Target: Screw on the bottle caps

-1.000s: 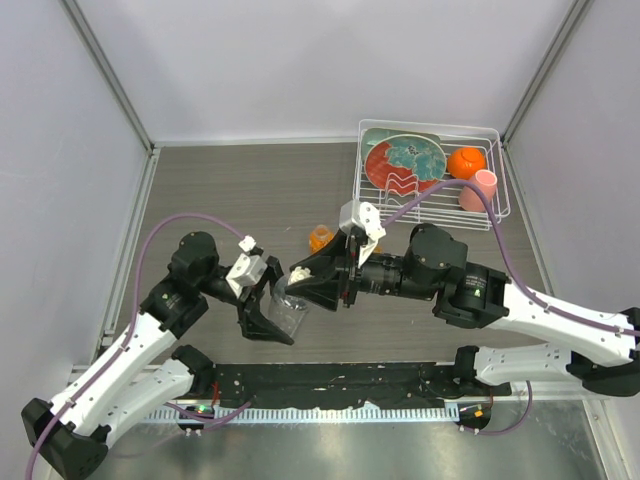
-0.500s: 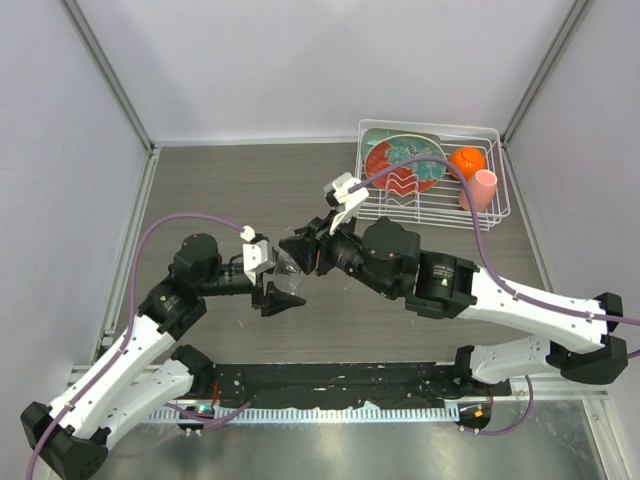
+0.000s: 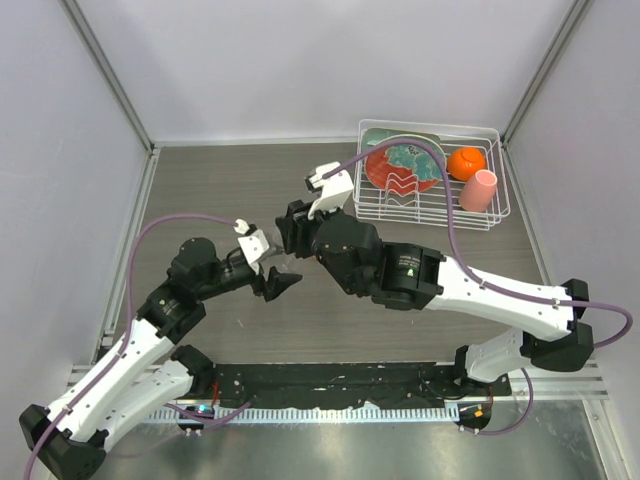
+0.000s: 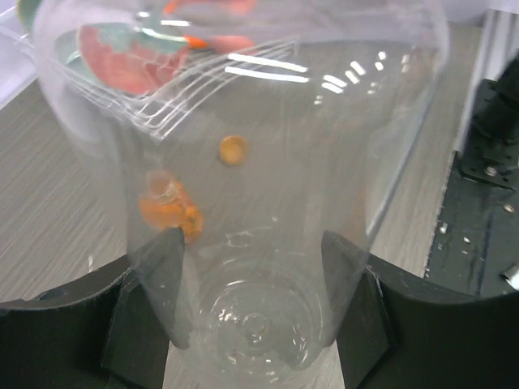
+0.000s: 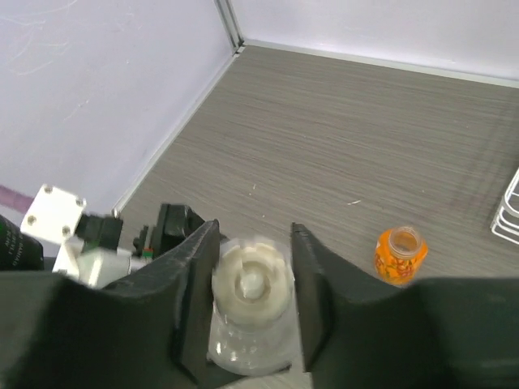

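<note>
Both advanced, left end effector (image 4: 253, 275) clamps bottle (image 4: 268, 162), right end effector (image 5: 253, 267) pinches cap (image 5: 251, 285) (cream)

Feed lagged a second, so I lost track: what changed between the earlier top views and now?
Both arms carried their pairing away from their bases: left gripper holding the clear bottle, right gripper holding the cream-white cap at its mouth, wrist swinging left. Both grips unchanged, dish rack unmoved, orange bottle stands uncapped.

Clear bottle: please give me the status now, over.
Left claw shut on clear bottle. Right claw shut on white cap, held at bottle mouth; seating unclear. Orange bottle stands uncapped, apart, not in the way.
</note>
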Robot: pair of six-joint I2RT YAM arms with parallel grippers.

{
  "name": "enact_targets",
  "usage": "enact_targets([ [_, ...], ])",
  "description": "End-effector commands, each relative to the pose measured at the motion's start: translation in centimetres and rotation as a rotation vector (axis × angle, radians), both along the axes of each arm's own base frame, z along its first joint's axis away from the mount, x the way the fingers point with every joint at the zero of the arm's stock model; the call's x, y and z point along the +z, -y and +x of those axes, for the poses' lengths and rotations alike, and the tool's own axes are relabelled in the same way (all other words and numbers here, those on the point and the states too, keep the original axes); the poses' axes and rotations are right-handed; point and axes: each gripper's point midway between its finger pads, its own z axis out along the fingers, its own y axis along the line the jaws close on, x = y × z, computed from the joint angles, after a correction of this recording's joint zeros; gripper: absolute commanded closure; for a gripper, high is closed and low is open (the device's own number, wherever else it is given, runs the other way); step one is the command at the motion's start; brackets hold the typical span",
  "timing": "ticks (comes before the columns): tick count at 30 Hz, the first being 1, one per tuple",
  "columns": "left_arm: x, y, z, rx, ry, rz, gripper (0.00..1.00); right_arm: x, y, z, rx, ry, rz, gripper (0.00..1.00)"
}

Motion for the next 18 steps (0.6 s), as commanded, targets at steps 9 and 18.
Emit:
enact_targets([
  [9,2.7,-1.6,2.8,0.197,0.024,-0.097,0.96,4.7,2.8,-3.3,0.157,0.079,0.165,0.31],
  [18,3.3,-0.6,1.2,0.111,-0.015,-0.135,0.92,4.0,1.0,-3.4,0.200,0.090,0.114,0.31],
])
